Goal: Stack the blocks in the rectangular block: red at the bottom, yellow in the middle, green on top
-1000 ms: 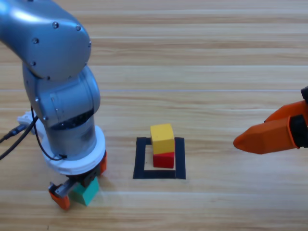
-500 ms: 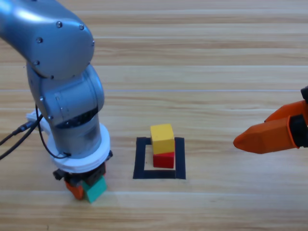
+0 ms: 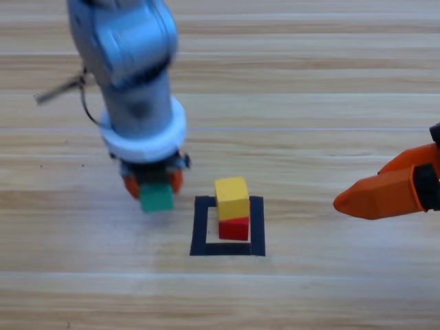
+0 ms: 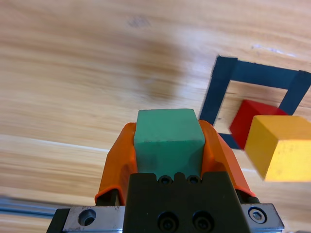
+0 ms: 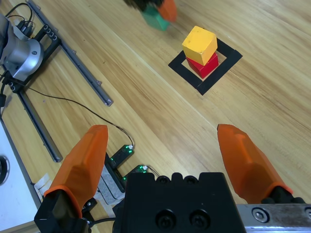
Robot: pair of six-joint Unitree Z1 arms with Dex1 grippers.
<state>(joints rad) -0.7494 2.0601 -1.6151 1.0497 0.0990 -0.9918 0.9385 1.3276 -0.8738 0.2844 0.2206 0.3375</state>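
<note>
A: What's on the desk (image 3: 309, 103) from above?

B: Pale wood planks. A black tape square (image 3: 227, 249) sits near the middle, with the red cube (image 3: 234, 228) inside it and the yellow cube (image 3: 232, 197) on top of the red one. The left end effector (image 3: 152, 184) is just left of the square, clamped on the green cube (image 3: 157, 197). The right end effector (image 3: 385, 192) waits at the right edge.

A: And the left wrist view?

B: The green cube (image 4: 168, 141) is pinched between the 2 orange jaws. Past it lies the tape square (image 4: 257, 77) holding the red cube (image 4: 251, 122), and the yellow cube (image 4: 279, 146) sits on it, turned a little against the red one.

A: The right wrist view?

B: The right end effector (image 5: 167, 145) has its jaws wide apart, holding nothing. Farther off, the 2-cube stack stands in the tape square (image 5: 221, 70), yellow (image 5: 199, 44) over red (image 5: 204, 66), with the green cube (image 5: 154, 19) near it at the top edge. Cables (image 5: 73, 104) and metal rails (image 5: 77, 63) lie to the left.
</note>
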